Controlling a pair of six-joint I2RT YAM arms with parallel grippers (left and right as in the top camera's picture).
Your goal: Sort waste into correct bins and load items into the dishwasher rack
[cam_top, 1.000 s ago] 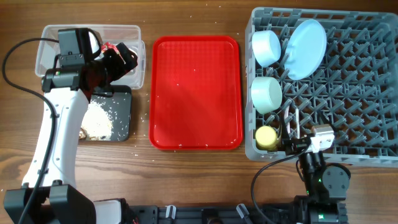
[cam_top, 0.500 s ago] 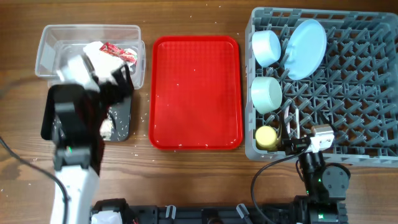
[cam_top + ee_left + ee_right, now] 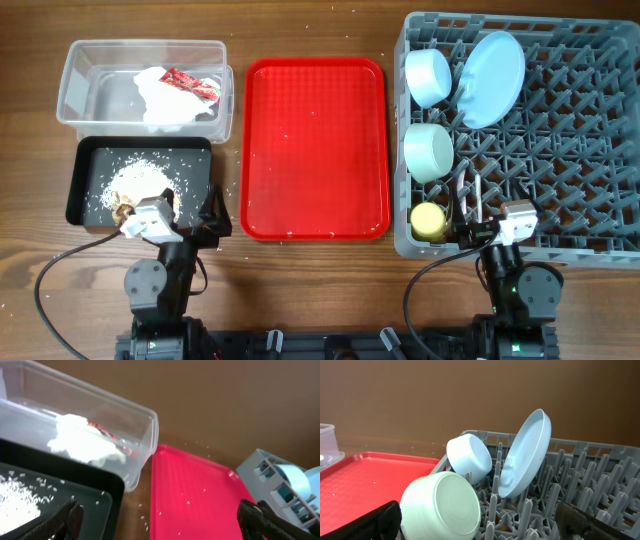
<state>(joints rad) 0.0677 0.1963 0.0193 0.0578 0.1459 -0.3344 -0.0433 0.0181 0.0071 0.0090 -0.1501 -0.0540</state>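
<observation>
The clear tub [image 3: 90, 62] holds the white napkin [image 3: 165, 102] and the red wrapper [image 3: 190, 83]; both also show in the left wrist view [image 3: 82, 442]. The black tray [image 3: 82, 160] holds the rice scraps [image 3: 135, 182]. The grey rack [image 3: 580, 150] holds the pale blue bowl [image 3: 428, 76], the plate [image 3: 492, 65], the mint bowl [image 3: 428, 150], the yellow cup [image 3: 428, 220] and the white spoon and fork [image 3: 470, 195]. My left gripper [image 3: 205, 218] is open and empty at the front edge, between black tray and red tray. My right gripper [image 3: 480, 228] is open and empty at the rack's front edge.
The flat red serving tray [image 3: 315, 148] lies in the middle with a few rice grains on it. Loose grains lie on the wood between it and the black tray. The right wrist view shows the mint bowl [image 3: 442, 505], blue bowl [image 3: 470, 457] and plate [image 3: 525, 452] among pegs.
My left arm has pulled back from over the clear tub to the table's front edge. The napkin and wrapper now lie uncovered in the tub. The right arm has not moved.
</observation>
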